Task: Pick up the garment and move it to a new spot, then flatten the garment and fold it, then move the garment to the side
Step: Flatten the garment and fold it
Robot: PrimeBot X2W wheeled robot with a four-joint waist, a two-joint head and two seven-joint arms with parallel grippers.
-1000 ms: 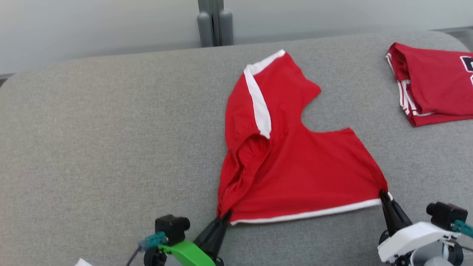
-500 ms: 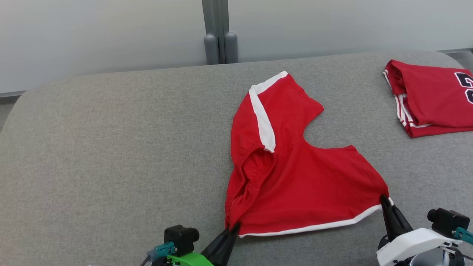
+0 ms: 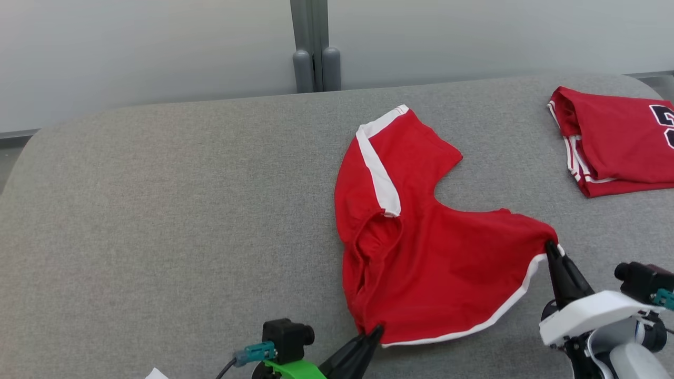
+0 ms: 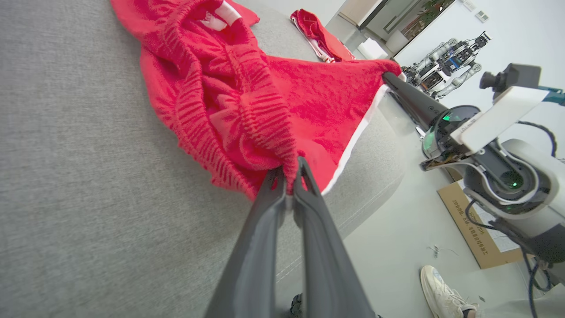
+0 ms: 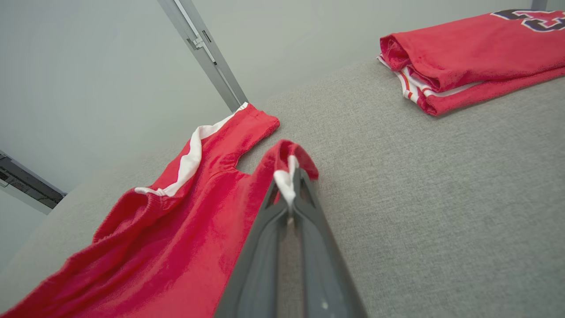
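The garment [image 3: 421, 247] is a pair of red shorts with white stripes, spread on the grey padded table [image 3: 158, 221] right of centre. My left gripper [image 3: 375, 332] is shut on its near corner at the gathered waistband [image 4: 265, 132], close to the table's front edge. My right gripper [image 3: 551, 246] is shut on the white-trimmed corner [image 5: 287, 176] at the right and holds it raised off the surface. The cloth [image 5: 185, 229] between both grips sags and curves. One leg [image 3: 400, 142] lies flat, pointing away from me.
A second red garment [image 3: 616, 139], folded, with a dark number, lies at the table's far right. A grey post [image 3: 314, 47] stands behind the far edge. A person's shoe [image 4: 443, 293] and a cardboard sheet [image 4: 474, 234] are on the floor off the table's front.
My right gripper has lifted its corner up and away from me. My left gripper has shifted right along the front edge, so the hem now slackens and curves. The camera tilted, shifting the scene down.
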